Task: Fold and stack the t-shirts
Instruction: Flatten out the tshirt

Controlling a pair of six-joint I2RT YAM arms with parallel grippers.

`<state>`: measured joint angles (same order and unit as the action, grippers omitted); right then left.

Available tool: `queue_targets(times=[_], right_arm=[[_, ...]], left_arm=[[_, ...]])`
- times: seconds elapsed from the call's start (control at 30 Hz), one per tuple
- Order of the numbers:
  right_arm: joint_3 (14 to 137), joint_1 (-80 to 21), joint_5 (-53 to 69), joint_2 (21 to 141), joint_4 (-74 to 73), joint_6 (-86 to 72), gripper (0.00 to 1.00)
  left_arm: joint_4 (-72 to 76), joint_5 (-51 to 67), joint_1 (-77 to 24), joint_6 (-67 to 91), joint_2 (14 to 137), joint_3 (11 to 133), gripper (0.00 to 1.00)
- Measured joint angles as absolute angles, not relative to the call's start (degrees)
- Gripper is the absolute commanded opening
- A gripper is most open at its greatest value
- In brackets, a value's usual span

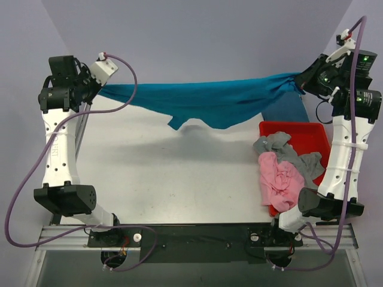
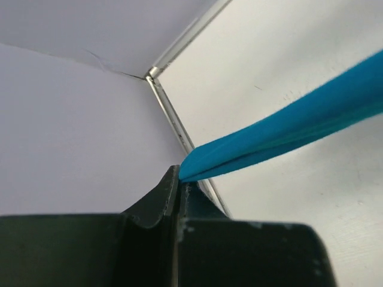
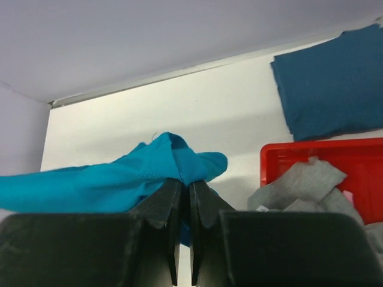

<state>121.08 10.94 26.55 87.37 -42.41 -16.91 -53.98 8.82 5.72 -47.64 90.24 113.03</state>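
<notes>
**A:** Where did we have the teal t-shirt?

**B:** Strung in the air from ten o'clock to two o'clock above the tabletop. Our left pincer was clamped on one end and our right pincer on the other, and the middle sagged.

**A:** What worried us?

**B:** Each pincer gripped only a thin bunch of cloth, so we judged that more pull could slip an end free. Lowering it on the right might also have draped it over the folded blue t-shirt at two o'clock or the red tray at four.

**A:** And the count?

**B:** Two pincers, one tray and four t-shirts. Those were the teal one, the folded one, and one grey t-shirt and one pink t-shirt heaped in the tray.
</notes>
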Motion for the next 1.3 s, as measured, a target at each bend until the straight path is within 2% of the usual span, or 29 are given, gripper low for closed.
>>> queue_targets(times=[0.33,0.67,0.8,1.0,1.1,1.17,1.27,1.3], right_arm=[[110.83,9.41,33.56,80.9,-48.66,-15.79,0.0],[119.22,9.72,37.43,77.21,-51.72,-12.91,0.0],[119.35,9.72,42.33,71.96,-49.52,-11.99,0.0],[117.51,8.56,47.05,67.96,-37.98,-15.53,0.0],[116.66,3.99,45.28,73.17,-34.39,-16.03,0.0],[118.08,0.4,42.61,80.86,-33.19,-16.12,0.0],[125.73,-2.85,37.12,98.04,-32.82,-17.65,0.0],[128.25,-3.6,34.33,104.33,-32.38,-18.02,0.07]], left_arm=[[-56.84,10.57,5.58,-45.01,90.21,106.52,0.0],[-58.26,12.21,5.78,-42.68,89.97,107.87,0.0],[-61.14,13.82,5.8,-42.78,88.82,106.63,0.0],[-63.44,16.16,5.85,-43.75,87.92,99.18,0.0],[-63.48,17.37,5.85,-44.05,87.99,94.74,0.0],[-63.24,18.65,5.85,-44.03,87.99,91.72,0.0],[-61.8,20.32,5.67,-43.13,87.96,86.78,0.0],[-60.9,20.69,5.54,-42.52,87.96,84.79,0.0]])
